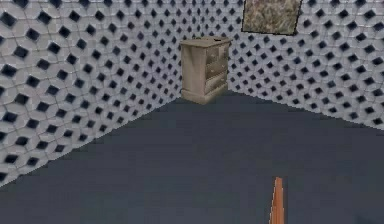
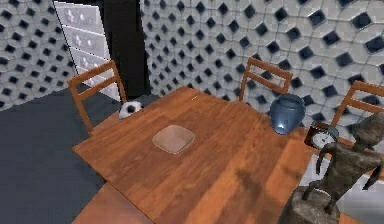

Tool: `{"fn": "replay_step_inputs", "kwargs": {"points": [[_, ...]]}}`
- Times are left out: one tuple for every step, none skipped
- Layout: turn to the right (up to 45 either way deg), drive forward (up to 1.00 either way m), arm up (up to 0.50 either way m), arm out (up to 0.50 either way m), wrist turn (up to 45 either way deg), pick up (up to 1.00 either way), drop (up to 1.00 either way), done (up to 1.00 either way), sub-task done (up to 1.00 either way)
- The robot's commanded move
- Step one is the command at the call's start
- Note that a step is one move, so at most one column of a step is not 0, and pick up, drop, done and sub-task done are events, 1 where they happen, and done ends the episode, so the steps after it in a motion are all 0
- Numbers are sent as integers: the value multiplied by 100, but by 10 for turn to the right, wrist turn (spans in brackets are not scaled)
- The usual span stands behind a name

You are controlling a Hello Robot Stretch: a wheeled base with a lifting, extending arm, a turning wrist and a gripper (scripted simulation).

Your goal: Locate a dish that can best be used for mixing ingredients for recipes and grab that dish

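You cannot tell the gripper's state from here. The likeliest mixing dish is the pale shallow dish at the middle of the table, though it may be only a plate. A reach toward it could clip the dark statue at the near right corner, or the blue pot by the far edge. The count is one table, three chairs, one statue, one pot and one dish.
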Motion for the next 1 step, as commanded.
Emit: {"fn": "replay_step_inputs", "kwargs": {"points": [[0,0,50,0,0,0,0,0,0]]}}
